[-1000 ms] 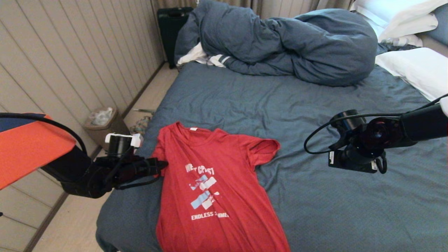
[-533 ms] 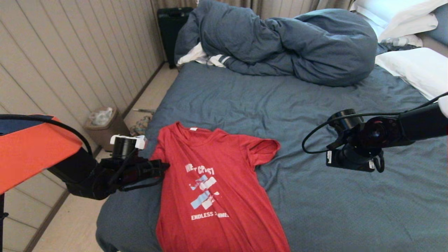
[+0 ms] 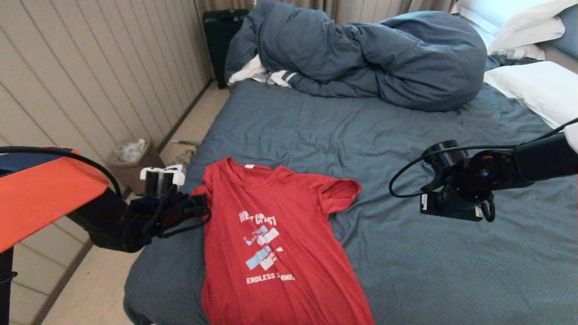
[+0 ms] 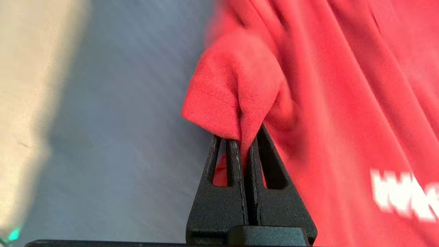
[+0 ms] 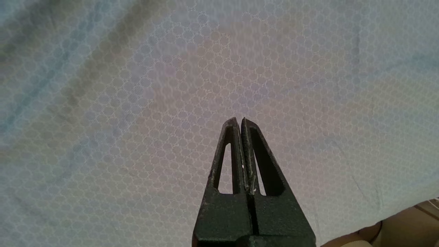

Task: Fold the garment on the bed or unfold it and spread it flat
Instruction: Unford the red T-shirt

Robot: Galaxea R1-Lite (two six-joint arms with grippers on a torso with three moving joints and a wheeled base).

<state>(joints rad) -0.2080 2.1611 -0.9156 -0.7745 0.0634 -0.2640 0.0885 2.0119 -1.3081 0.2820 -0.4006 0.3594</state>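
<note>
The bed point(image 3: 406, 149) carries the garment point(image 3: 271, 243) face up near its left edge. The left gripper point(image 4: 244, 137) is clenched on the garment's sleeve at that edge. The right gripper point(image 5: 241, 120), fingers pressed together and empty, hovers above bare sheet.
</note>
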